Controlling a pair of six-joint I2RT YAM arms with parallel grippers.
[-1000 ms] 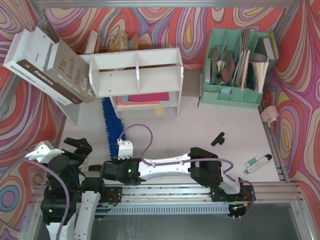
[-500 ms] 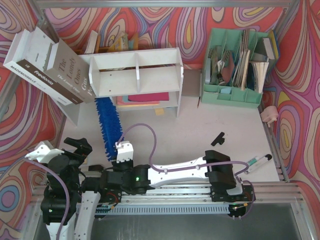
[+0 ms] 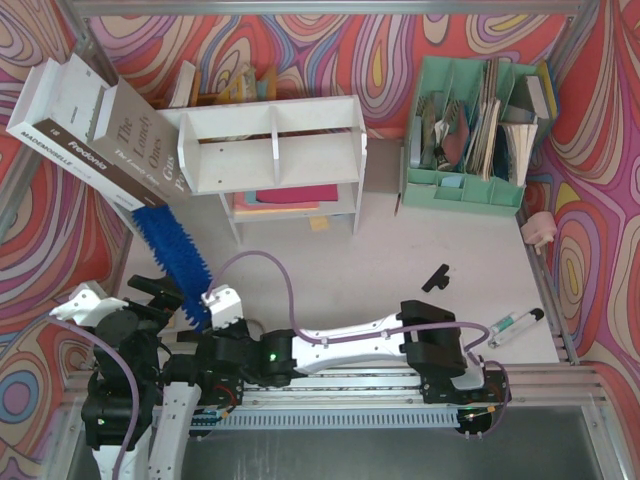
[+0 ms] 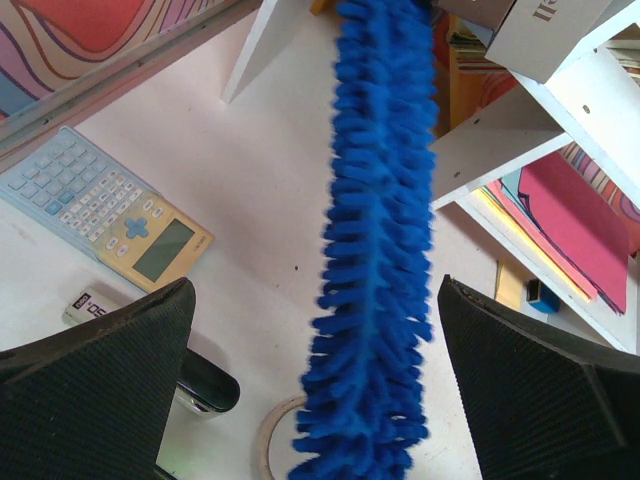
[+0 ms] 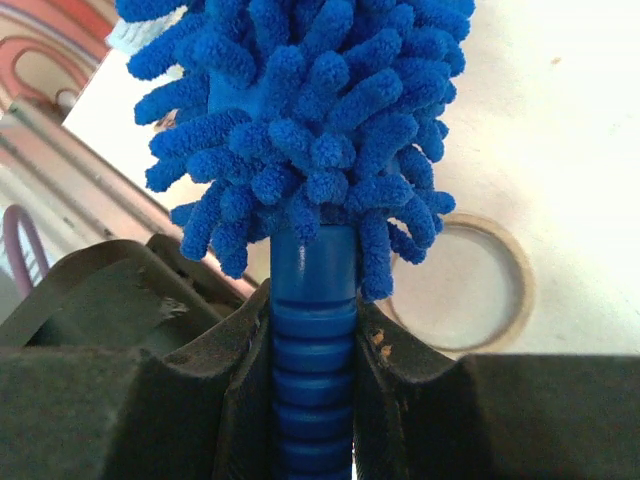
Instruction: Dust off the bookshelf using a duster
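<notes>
We are clamping our right gripper (image 5: 312,335) on the ribbed blue handle (image 5: 312,385) of the duster (image 3: 168,248), the jaws pressing it from both sides just below the shaggy bristles. From there the fluffy blue head is slanting up and to the left, away from us. Its far tip is reaching the lower corner of the leaning books (image 3: 95,130); we cannot tell whether it is touching them. The duster is reaching to the left section of the bookshelf (image 3: 270,145). Our left gripper (image 4: 320,385) is hanging beside the brush with its jaws spread wide, grasping nothing, and the blue head is passing through its view between the two black fingers (image 4: 95,375). Below it a calculator (image 4: 112,215) is lying on the white table (image 3: 400,250), and a tape roll (image 5: 480,290) is lying near the handle.
</notes>
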